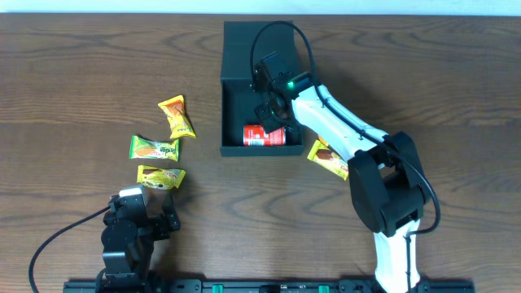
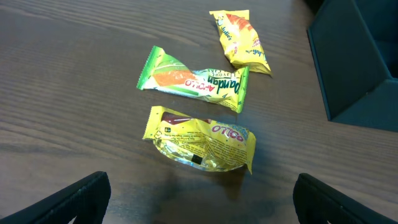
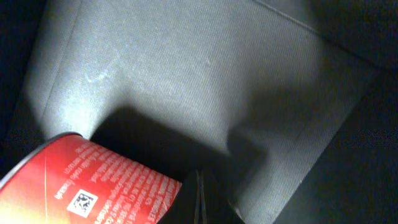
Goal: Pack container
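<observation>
Overhead, the container (image 1: 236, 98) was seen at twelve o'clock on the desk (image 1: 81, 81), with its lid flap raised at its far side. A red can (image 1: 262, 136) was laid on its side within, against the wall at six o'clock. The right hand (image 1: 273, 124) was reached down into the container, just at the can's three o'clock end. It was shut and merely beside the can, not gripping it; only a dark finger edge by the can was shown in the right wrist view. At nine o'clock of the container, three snacks were spread on the desk: an orange packet (image 1: 177, 116), a green packet (image 1: 155, 148) and a yellow packet (image 1: 160, 177). A fourth packet (image 1: 327, 159) was lodged at four o'clock, partly under the right arm. The left hand (image 2: 202, 199) was held wide and empty at seven o'clock, near the yellow packet.
</observation>
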Robot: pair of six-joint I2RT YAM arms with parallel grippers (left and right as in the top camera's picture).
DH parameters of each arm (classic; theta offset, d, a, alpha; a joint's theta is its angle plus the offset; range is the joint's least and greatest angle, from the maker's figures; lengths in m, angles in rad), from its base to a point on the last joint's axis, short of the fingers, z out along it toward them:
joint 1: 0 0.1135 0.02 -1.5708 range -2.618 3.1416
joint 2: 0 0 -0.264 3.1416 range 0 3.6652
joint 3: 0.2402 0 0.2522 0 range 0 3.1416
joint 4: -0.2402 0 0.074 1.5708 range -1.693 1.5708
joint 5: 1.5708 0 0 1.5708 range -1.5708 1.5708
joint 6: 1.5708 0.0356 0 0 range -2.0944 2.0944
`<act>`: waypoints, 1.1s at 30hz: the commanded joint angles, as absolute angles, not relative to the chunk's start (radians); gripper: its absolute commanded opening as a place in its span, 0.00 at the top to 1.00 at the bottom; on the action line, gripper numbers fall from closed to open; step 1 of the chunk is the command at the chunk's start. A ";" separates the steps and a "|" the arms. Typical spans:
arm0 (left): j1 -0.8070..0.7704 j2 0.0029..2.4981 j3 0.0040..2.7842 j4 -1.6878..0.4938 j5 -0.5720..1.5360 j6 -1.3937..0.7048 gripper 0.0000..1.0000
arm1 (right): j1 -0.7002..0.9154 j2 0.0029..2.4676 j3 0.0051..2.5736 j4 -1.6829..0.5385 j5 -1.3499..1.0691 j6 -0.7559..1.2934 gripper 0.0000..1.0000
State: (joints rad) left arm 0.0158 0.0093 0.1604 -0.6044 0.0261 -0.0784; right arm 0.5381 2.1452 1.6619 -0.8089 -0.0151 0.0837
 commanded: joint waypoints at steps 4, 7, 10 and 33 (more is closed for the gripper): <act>0.012 0.004 0.154 -0.608 0.019 -0.074 0.05 | 0.533 2.160 1.655 -0.883 -0.035 0.101 0.99; 0.012 0.004 0.154 -0.608 0.019 -0.074 0.05 | 0.533 2.156 1.681 -0.880 -0.034 0.102 0.99; 0.012 0.004 0.154 -0.608 0.019 -0.074 0.05 | 0.532 2.152 1.761 -0.884 -0.035 0.120 0.99; 0.012 0.004 0.154 -0.608 0.019 -0.074 0.05 | 0.699 2.196 1.922 -0.897 -0.138 0.105 0.99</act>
